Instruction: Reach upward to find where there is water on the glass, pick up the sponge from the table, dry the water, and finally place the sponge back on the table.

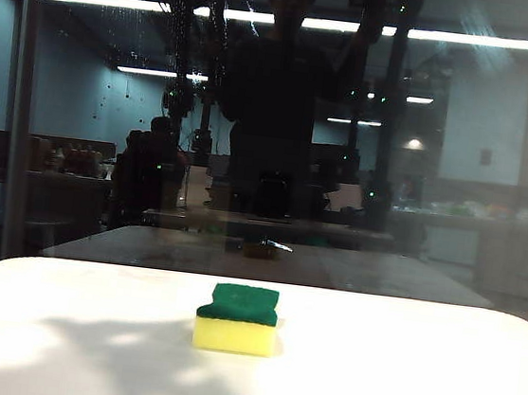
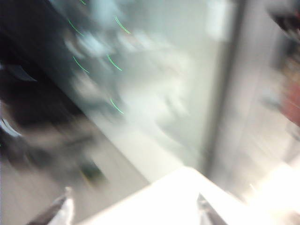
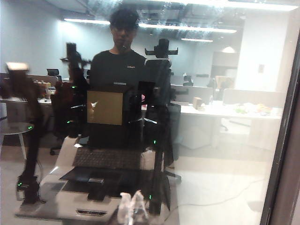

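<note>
Sponge [image 1: 237, 318]: green layer up, flat on white table [image 1: 414, 386], dead centre, untouched.

Left gripper [image 2: 133, 211]: blurred; two fingertips stand wide apart, nothing between them.

Right gripper [image 3: 131, 206]: pale tips close together, empty, facing the glass [image 1: 494, 186].

Water [image 1: 121, 29]: droplets and streaks on pane, about 11 o'clock from sponge.
</note>
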`<state>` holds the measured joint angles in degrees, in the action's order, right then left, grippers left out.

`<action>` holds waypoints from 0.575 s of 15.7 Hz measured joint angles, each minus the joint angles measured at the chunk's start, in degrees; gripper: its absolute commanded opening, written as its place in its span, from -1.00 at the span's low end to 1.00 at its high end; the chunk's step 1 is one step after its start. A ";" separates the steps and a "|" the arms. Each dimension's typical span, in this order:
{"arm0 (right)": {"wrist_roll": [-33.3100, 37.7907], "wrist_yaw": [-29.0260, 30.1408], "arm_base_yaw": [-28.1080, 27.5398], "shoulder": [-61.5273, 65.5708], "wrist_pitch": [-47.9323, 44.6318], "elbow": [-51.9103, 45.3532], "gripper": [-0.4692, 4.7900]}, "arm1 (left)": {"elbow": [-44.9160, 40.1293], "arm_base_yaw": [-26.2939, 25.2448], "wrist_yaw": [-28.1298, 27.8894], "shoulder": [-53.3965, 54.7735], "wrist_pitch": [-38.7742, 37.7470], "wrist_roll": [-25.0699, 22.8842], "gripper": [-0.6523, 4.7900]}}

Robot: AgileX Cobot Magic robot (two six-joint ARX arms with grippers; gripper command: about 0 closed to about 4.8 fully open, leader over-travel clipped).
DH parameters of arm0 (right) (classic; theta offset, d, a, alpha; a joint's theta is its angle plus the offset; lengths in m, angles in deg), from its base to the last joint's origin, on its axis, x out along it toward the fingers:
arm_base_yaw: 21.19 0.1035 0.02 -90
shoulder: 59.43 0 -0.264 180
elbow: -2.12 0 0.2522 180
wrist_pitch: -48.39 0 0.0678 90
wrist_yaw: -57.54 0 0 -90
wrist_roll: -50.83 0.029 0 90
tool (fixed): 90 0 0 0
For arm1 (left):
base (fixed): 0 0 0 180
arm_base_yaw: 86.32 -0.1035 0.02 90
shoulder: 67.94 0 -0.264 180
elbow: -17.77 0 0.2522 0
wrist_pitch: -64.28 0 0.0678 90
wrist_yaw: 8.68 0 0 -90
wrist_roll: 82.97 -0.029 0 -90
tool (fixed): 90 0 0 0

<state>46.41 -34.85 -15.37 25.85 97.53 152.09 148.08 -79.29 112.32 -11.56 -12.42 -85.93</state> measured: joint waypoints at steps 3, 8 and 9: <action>0.02 0.02 0.00 0.00 -0.07 0.00 -0.84 | -12.55 -0.02 -0.26 -1.66 -8.02 0.15 0.51; 0.02 0.00 0.00 0.00 1.14 -0.02 -0.84 | -39.43 -0.02 -0.09 -11.69 5.53 0.98 0.51; 0.02 0.00 0.00 0.00 1.64 -0.02 -0.84 | -44.81 -0.02 0.22 -11.98 8.74 1.84 0.51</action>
<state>46.43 -34.85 -15.37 25.85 99.17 152.07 103.28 -79.31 112.54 -23.53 -3.68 -84.09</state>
